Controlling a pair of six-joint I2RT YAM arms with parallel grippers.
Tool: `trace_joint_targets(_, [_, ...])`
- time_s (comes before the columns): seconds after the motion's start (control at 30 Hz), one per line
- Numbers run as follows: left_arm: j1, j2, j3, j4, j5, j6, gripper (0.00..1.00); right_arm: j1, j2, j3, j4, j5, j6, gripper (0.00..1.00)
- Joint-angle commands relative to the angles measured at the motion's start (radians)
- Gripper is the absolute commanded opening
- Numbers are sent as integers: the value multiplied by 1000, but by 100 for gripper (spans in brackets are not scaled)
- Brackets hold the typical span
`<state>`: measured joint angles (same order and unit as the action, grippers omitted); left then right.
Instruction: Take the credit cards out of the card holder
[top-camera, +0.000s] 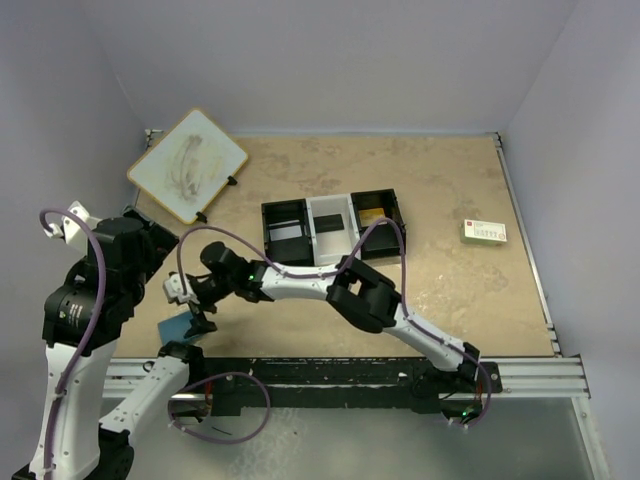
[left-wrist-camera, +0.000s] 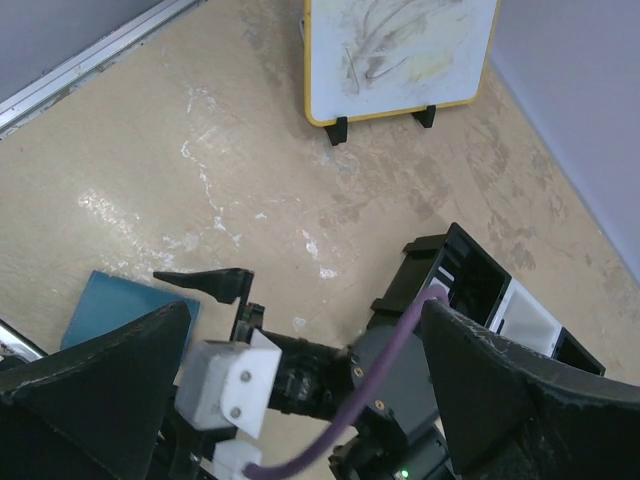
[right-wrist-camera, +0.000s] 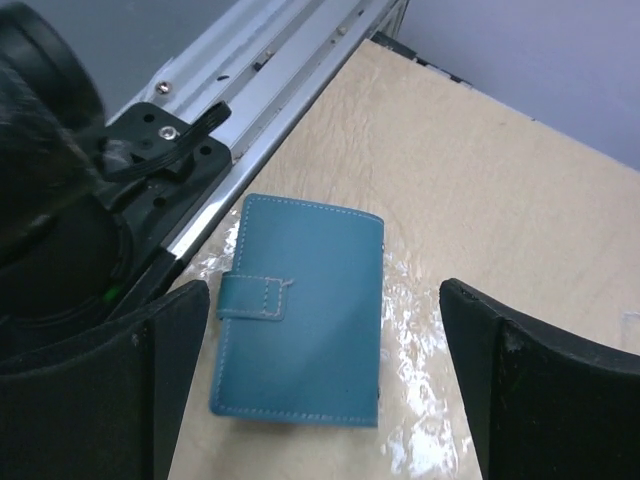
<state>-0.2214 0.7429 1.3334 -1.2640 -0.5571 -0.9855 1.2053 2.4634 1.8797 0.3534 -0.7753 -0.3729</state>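
We judge the task barely begun: the card holder (right-wrist-camera: 300, 310) lies shut (tab fastened) on the bench (right-wrist-camera: 480, 200), lower left of the overhead frame, beneath the wide-apart right pincer (right-wrist-camera: 325, 300); the left pincer (left-wrist-camera: 308, 308) gapes too.

top external: high behind bases, down on whole table (top-camera: 450, 290) | left wrist: raised, toward whiteboard (left-wrist-camera: 395, 55) | right wrist: close over card holder (right-wrist-camera: 300, 315) | shared: card holder, seemingly all three
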Motion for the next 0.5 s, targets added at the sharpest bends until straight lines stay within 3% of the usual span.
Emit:
trace_joint_targets(0.0, [7, 4, 18, -5, -4, -15, 96, 18, 96, 181, -223, -68, -54, 100])
trace_joint_targets(0.17, [8, 3, 17, -5, 3, -13, 96, 18, 116, 124, -227, 65, 17, 87])
trace_joint_targets(0.27, [7, -5, 6, 1, 8, -13, 96, 16, 44, 6, -199, 147, 24, 70])
trace_joint_targets(0.37, [7, -10, 2, 9, 13, -11, 96, 2, -87, -239, -61, 247, 97, 54])
trace_joint_targets(0.47, [7, -18, -19, 24, 21, -6, 96, -15, -247, -484, 102, 360, 182, 50])
